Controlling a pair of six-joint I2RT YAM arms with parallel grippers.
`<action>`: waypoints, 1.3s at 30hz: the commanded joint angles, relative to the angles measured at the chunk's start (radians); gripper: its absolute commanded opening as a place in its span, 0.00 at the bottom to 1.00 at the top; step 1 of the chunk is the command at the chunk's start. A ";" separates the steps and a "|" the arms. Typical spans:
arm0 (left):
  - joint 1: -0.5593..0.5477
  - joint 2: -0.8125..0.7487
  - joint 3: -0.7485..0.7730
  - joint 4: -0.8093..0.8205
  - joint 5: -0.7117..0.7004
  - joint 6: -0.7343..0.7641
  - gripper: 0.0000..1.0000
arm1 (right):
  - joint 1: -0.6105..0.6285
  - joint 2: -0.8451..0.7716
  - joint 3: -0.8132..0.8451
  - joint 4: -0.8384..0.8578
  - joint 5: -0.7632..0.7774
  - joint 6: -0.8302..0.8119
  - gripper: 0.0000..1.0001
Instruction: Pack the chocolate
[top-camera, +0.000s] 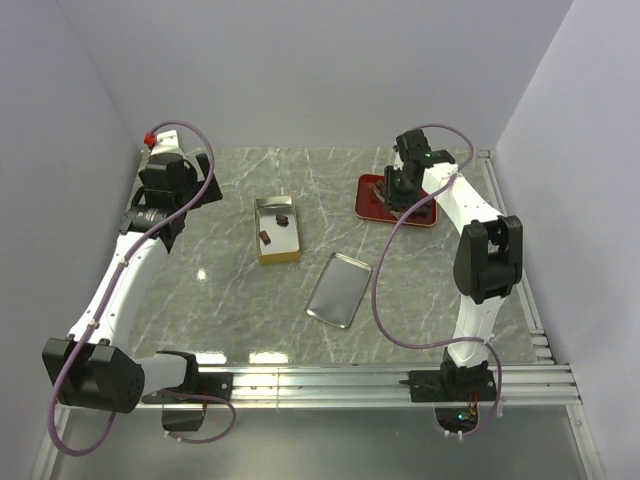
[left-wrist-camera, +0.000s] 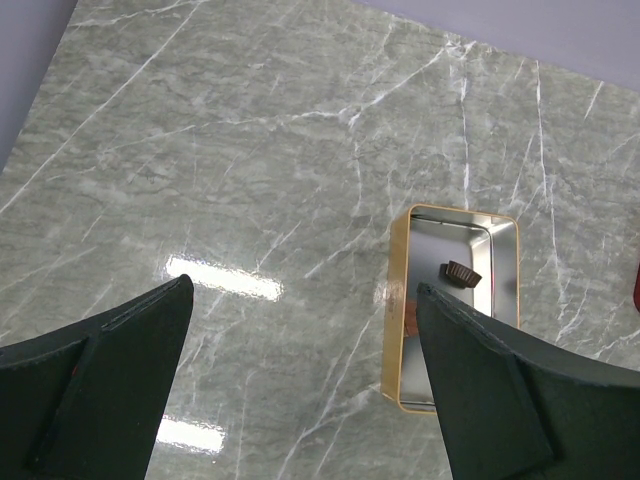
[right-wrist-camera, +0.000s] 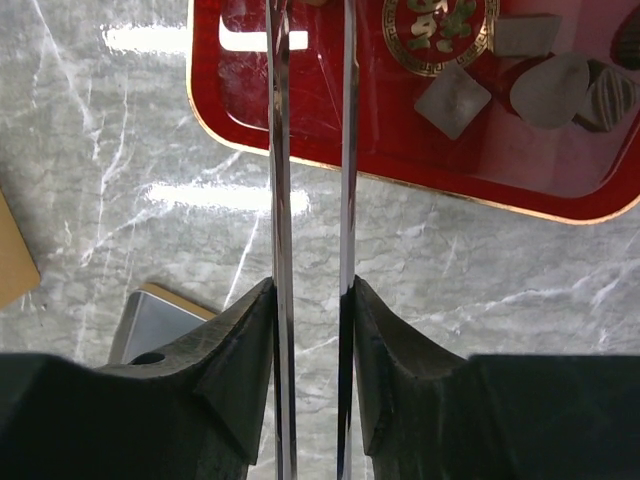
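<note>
Though light and stiff, probably brittle and easy to lose between thin blades: chocolate (left-wrist-camera: 461, 272), best pinched softly across flat sides.
Two pieces in the gold tin (left-wrist-camera: 392, 330) at centre; more, seemingly, on the red tray (right-wrist-camera: 420, 150) at 2 o'clock. Right gripper (right-wrist-camera: 310, 60) over that tray, blades nearly together, tips out of view: cannot tell whether holding anything. Left gripper (left-wrist-camera: 305, 290) at 10 o'clock, spread wide, nothing between. Lid (top-camera: 340, 289) at 5 o'clock from the tin, off the tray-to-tin line; only the tin wall to clear.

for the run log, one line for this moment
left gripper open | right gripper over tray, grip unclear | tin holds two chocolates | lid off
</note>
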 joint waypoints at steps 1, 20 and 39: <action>-0.002 -0.001 0.040 0.034 -0.001 0.006 0.99 | -0.008 -0.028 0.047 -0.022 0.018 -0.012 0.41; -0.002 -0.021 0.011 0.043 0.013 -0.002 0.99 | -0.008 -0.118 0.130 -0.132 0.018 -0.015 0.32; -0.002 -0.023 0.009 0.040 0.033 -0.017 0.99 | 0.236 -0.119 0.257 -0.134 -0.123 0.074 0.32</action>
